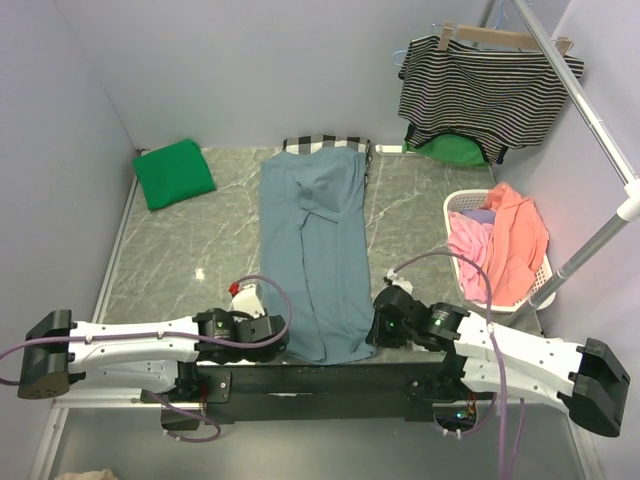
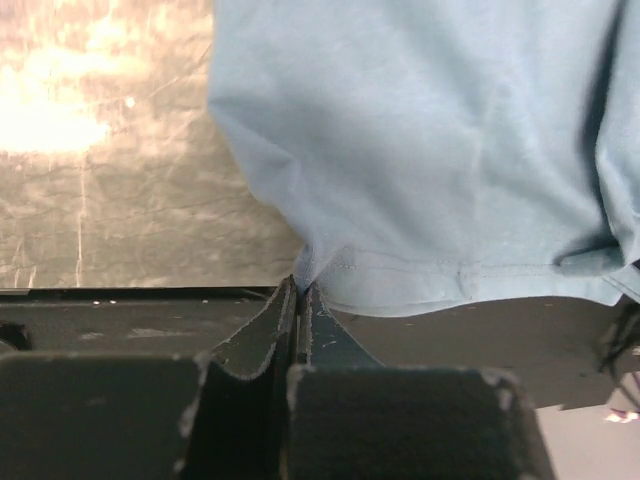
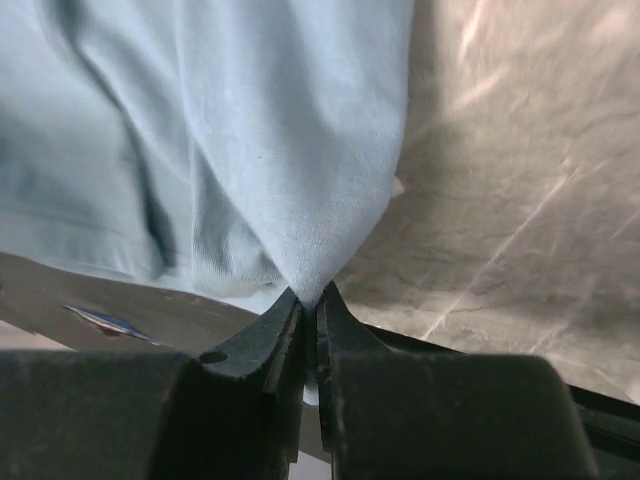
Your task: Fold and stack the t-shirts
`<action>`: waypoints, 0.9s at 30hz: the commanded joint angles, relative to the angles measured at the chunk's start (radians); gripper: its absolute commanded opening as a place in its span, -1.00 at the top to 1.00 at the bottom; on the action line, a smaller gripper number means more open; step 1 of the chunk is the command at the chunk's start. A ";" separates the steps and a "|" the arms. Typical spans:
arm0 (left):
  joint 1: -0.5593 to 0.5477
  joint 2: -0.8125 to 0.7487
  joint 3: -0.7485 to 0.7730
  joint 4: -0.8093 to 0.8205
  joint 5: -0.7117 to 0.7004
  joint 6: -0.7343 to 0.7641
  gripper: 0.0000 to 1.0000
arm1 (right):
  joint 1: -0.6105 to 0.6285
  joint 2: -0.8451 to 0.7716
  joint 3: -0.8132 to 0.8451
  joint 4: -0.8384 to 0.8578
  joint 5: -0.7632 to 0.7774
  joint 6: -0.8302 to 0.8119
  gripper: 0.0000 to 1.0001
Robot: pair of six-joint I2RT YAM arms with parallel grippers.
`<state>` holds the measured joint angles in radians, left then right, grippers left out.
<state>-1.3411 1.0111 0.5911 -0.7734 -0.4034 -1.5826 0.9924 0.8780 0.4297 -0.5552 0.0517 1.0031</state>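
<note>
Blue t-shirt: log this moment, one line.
blue t-shirt: folded lengthwise | left jaws: shut on near-left hem | right jaws: shut on near-right hem | green t-shirt: folded, far-left

the checked cloth (image 1: 325, 143) shows only a strip past the slate-blue t-shirt (image 1: 318, 250); the striped top (image 1: 485, 95) covers most of a green garment (image 1: 455, 150).

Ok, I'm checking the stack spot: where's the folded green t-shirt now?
Top view: the green t-shirt lies folded at the table's far left corner, left of the blue t-shirt and apart from it.
</note>
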 commanded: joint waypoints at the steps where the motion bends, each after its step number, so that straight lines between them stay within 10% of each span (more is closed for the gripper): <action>1: 0.006 0.001 0.084 -0.079 -0.090 0.019 0.98 | -0.014 -0.017 0.110 -0.063 0.122 -0.067 0.77; 27: 0.533 0.164 0.300 0.129 -0.092 0.587 0.98 | -0.317 0.358 0.397 0.055 -0.253 -0.383 0.84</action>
<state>-0.8639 1.1286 0.8398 -0.7338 -0.5037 -1.1259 0.7231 1.2037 0.7452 -0.5346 -0.1520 0.6643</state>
